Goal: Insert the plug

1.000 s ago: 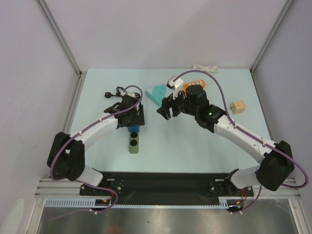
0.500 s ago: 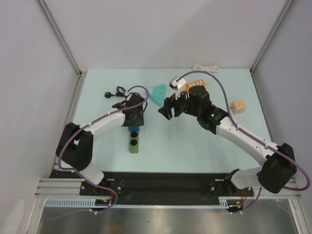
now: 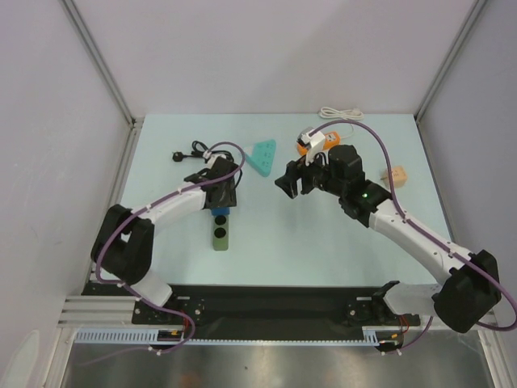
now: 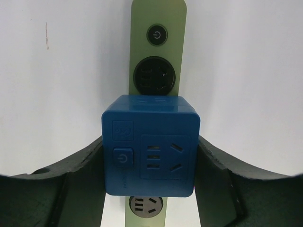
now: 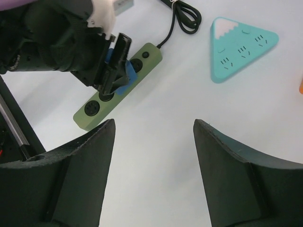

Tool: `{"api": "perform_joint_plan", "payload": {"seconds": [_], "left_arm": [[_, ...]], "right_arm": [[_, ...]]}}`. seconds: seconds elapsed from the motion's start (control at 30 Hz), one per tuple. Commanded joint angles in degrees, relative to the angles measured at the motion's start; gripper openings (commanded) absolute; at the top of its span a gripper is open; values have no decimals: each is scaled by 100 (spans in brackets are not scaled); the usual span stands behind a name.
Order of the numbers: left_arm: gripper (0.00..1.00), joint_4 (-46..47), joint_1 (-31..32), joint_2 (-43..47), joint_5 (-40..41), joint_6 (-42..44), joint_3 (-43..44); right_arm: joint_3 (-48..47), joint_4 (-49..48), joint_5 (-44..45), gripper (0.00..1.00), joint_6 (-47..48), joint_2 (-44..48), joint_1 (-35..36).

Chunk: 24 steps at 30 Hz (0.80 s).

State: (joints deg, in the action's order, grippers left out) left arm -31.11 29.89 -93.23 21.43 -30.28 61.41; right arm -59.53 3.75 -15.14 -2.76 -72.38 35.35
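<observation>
The plug (image 3: 179,156) is small and black and lies at the far left of the table, its thin black cord (image 5: 185,16) looped beside it. The cord runs to a green power strip (image 3: 220,236). A blue socket cube (image 4: 150,142) sits on that strip. My left gripper (image 4: 149,156) is shut on the cube, one finger pressed against each side. My right gripper (image 5: 154,142) hangs open over bare table to the right of the strip, with nothing between its fingers. The plug is near the left gripper and far from the right one.
A teal triangular socket block (image 3: 262,155) lies behind the strip. An orange power strip (image 3: 304,147), partly hidden by the right wrist, lies at the back with its white cord (image 3: 341,113). A wooden cube (image 3: 397,176) sits at the right.
My left gripper has closed from wide open onto the blue cube. My right arm has shifted to the right, away from the teal block, still open.
</observation>
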Motion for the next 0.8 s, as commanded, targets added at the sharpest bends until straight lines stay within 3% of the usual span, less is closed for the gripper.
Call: {"api": "perform_joint_plan", "payload": {"seconds": [0.0,0.23,0.37,0.47,0.6,0.67,0.73,0.77], "left_arm": [[0,703,-326,-318,107,-364,-717],[0,563,-308,-749,-78,-399,-560],[0,361,-1,-977,246,-241,-367],[0,656,26,-838,-267,-347,-689],[0,581,26,-1110,-272,-461,-710],[15,353,34,-926,-105,-496,-517],[43,142,43,-557,150,-400,-341],[49,54,43,-469,212,-365,-105]], "right_arm": [[90,-252,-139,73,-110,259,-125],[126,-322,-200,73,-198,339,-204],[126,-522,-235,73,-251,339,-239],[117,-568,-244,73,-286,330,-309],[117,-498,-350,73,-277,382,-415],[143,-454,-350,73,-268,391,-450],[152,-480,-376,73,-330,400,-477],[187,-506,-402,73,-330,409,-477]]}}
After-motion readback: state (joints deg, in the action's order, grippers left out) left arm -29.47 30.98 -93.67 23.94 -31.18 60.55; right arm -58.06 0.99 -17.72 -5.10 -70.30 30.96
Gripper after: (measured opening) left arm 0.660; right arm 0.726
